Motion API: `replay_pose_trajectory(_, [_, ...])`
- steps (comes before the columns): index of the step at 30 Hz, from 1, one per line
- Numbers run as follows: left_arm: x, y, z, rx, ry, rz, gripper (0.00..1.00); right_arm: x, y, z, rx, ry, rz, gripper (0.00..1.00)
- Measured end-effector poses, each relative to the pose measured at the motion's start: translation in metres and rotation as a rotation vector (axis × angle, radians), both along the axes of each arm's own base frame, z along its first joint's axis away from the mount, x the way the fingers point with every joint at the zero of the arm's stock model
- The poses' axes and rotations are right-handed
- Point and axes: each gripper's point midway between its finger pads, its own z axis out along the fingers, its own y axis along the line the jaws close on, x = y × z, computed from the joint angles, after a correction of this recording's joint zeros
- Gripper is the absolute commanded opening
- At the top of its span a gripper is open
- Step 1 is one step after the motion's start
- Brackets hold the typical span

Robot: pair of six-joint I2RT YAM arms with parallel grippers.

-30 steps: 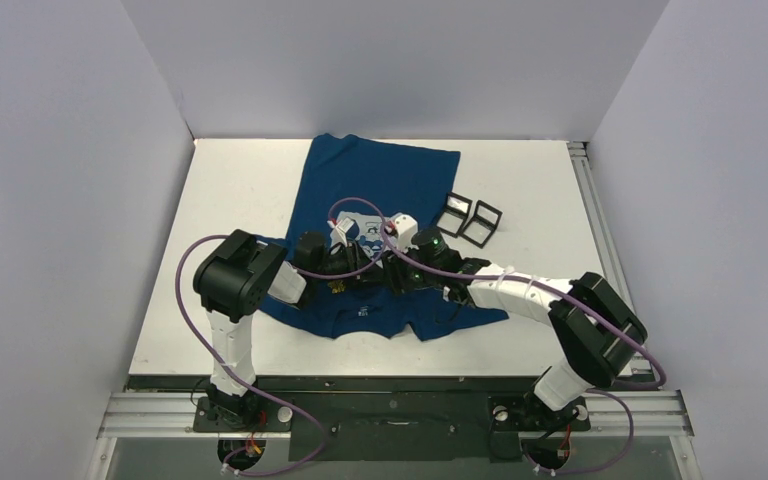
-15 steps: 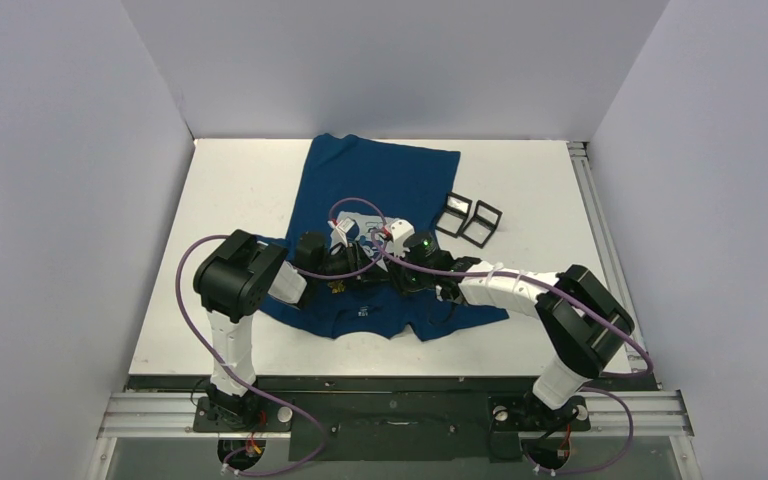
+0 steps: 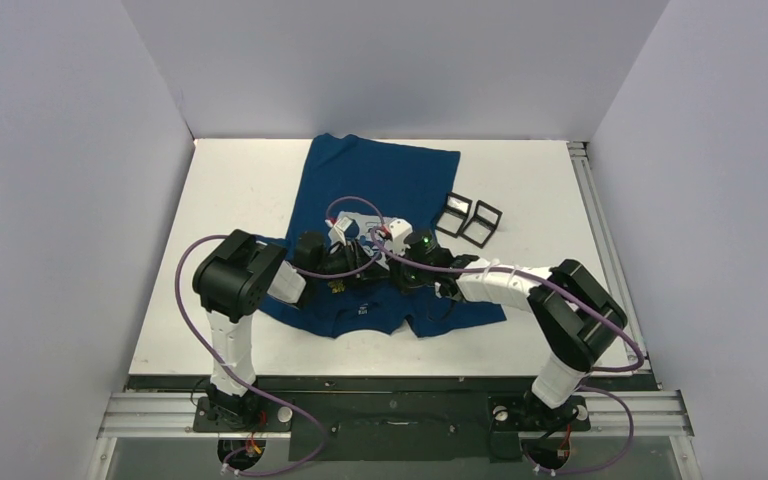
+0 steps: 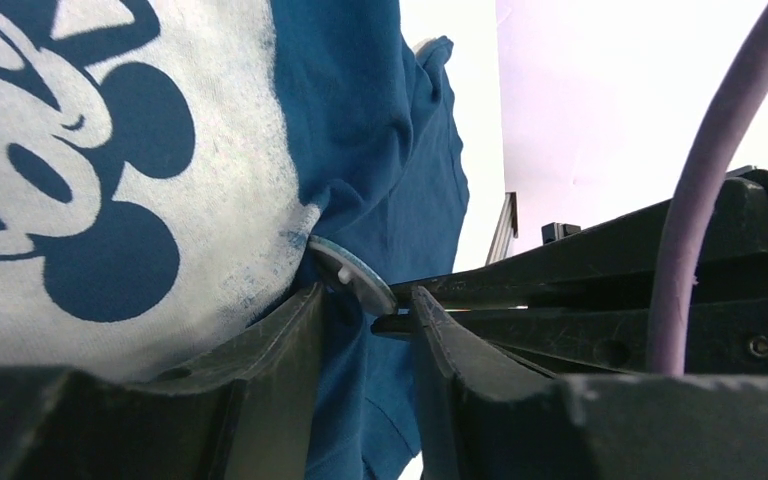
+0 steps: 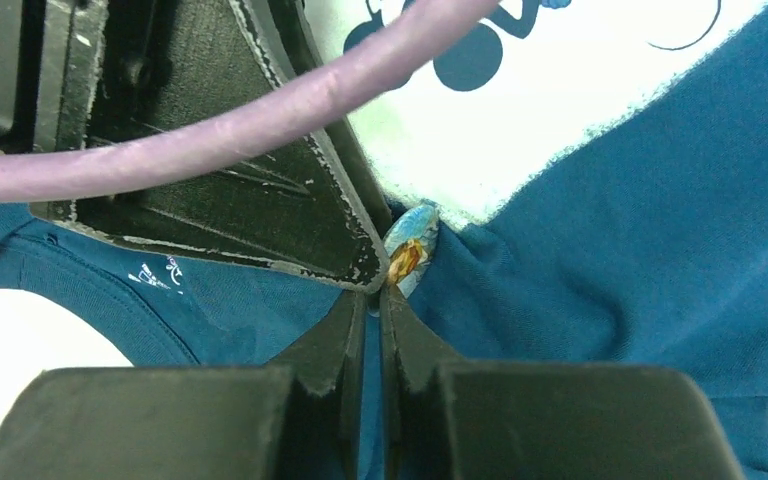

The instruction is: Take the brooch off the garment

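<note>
blue-and-orange brooch (image 5: 408, 250), a small oval disc, pinned at the edge of the pale print (image 4: 110, 200) on the garment (image 3: 380, 175). spot sits midway between the left and right edges of the worktop (image 3: 240, 180), nearer its near edge than the far.

judgement: disc light, rigid, glossy, so likely slippery on its faces. best taken by the rim. cloth is soft and stretchy, puckered round the pin, and will lift with the disc unless held down just beside it.

left gripper (image 4: 365, 300): fingers apart, astride that pucker. cannot tell if they clamp it.

right gripper (image 5: 373, 298): drawn nearly closed, tips at the disc's lower rim. cannot tell if it nips the rim.
</note>
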Motion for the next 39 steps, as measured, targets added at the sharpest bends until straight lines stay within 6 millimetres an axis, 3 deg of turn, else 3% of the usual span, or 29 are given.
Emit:
replay_pose_trajectory(7, [0.009,0.017,0.010,0.007,-0.029,0.042,0.57,0.013,-0.010,0.001,0.051,-0.047,-0.032,0.00])
replay_pose_trajectory(16, [0.029,0.050,0.037,0.102,-0.203,0.072,0.59,0.019,-0.028,-0.004,0.099,-0.062,-0.059,0.00])
replay_pose_trajectory(25, [0.058,0.065,0.081,0.343,-0.688,-0.150,0.60,0.018,-0.030,-0.004,0.156,-0.048,-0.032,0.00])
replay_pose_trajectory(31, [0.082,0.092,0.113,0.410,-0.992,-0.301,0.61,0.020,-0.030,-0.003,0.193,-0.052,-0.024,0.00])
replay_pose_trajectory(34, [0.075,0.098,0.107,0.453,-1.161,-0.418,0.61,0.021,-0.034,-0.005,0.210,-0.044,-0.033,0.00])
replay_pose_trajectory(39, [0.048,0.088,0.085,0.473,-1.388,-0.663,0.58,0.022,-0.038,-0.008,0.237,-0.043,-0.036,0.00])
